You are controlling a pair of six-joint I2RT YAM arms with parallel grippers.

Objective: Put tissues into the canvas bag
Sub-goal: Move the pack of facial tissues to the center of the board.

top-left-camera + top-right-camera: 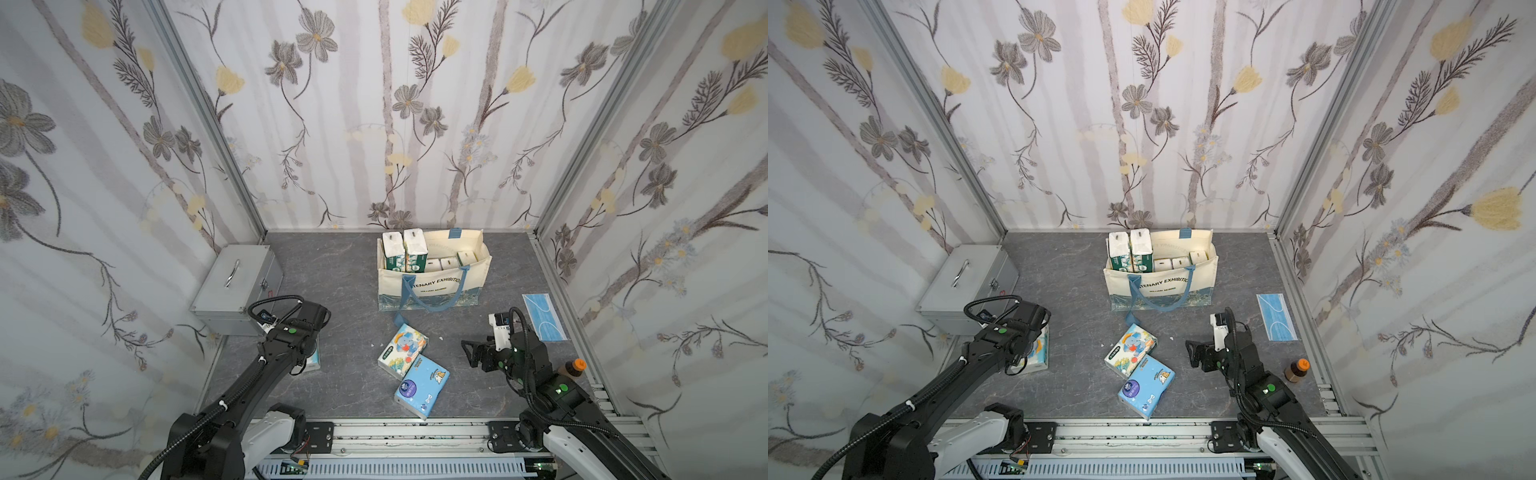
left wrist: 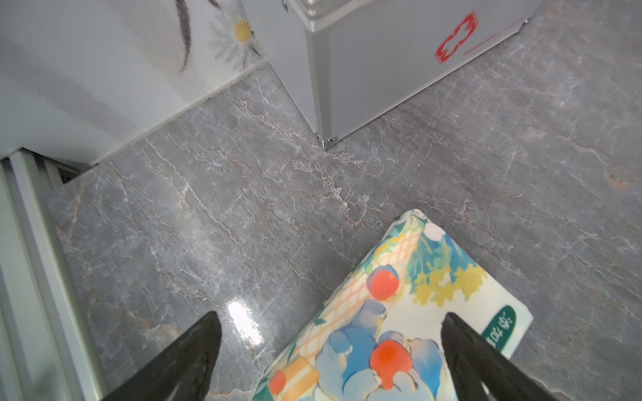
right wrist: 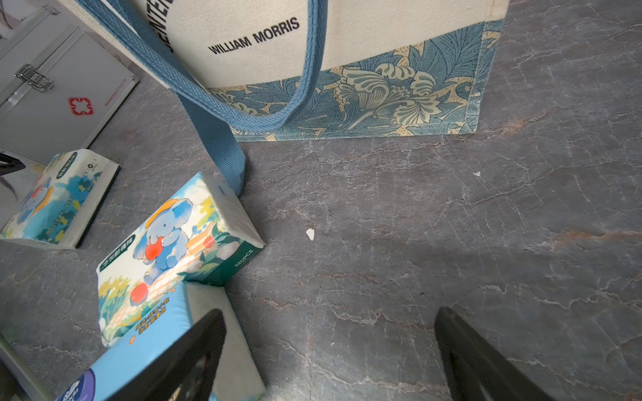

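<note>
The left end effector, spread apart, hangs off-centre over a tissue pack on the tabletop by the metal case, so it should centre, straddle the pack's narrow width and squeeze gently, while the right end effector, also apart, hovers before the canvas bag.

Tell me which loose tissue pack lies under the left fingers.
The elephant-print pack near the grey case; the second elephant pack and the blue pack lie mid-table.

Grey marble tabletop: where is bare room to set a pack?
Bare: between the grey metal case and the cream canvas bag; also between that bag and the flat blue face mask. Crowded: centre front, where the elephant-print tissue pack touches the light blue tissue pack.
</note>
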